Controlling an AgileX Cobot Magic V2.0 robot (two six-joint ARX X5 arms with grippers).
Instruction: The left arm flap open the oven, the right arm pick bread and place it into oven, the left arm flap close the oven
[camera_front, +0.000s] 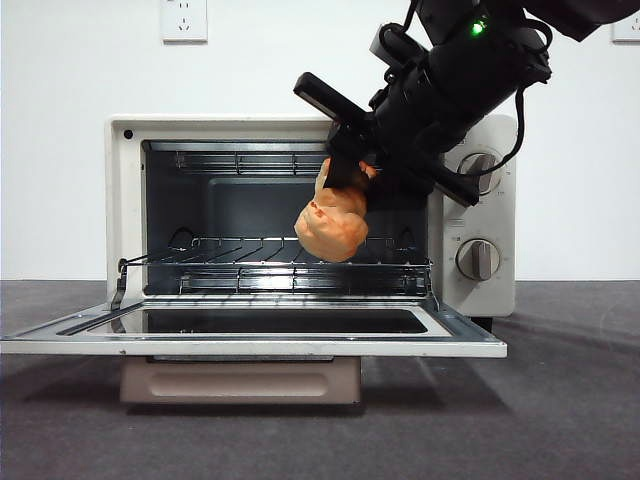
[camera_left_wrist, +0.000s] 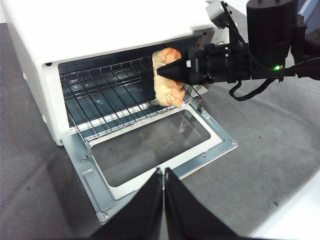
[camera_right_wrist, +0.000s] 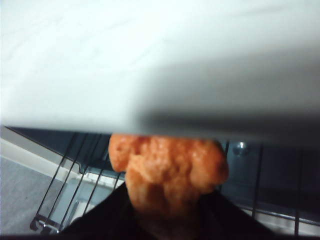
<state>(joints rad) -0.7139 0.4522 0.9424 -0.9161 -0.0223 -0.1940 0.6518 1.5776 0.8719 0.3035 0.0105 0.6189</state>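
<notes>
Front view shows the oven (camera_front: 300, 240) with its door already flapped down and the right gripper (camera_front: 345, 180) pinching the bread (camera_front: 333, 225) at the mouth, just above the wire rack (camera_front: 280, 262); release and door closing remain. Left wrist view alone shows the left gripper (camera_left_wrist: 163, 175), jaws pressed together, waiting before the lowered door (camera_left_wrist: 150, 150), apart from it

Light is bright and even in the front view, with soft shadow under the oven (camera_front: 300, 200) door on the tabletop (camera_front: 560, 400). In the right wrist view the bread (camera_right_wrist: 167, 167) is close and blurred, and the oven top is overexposed.
</notes>
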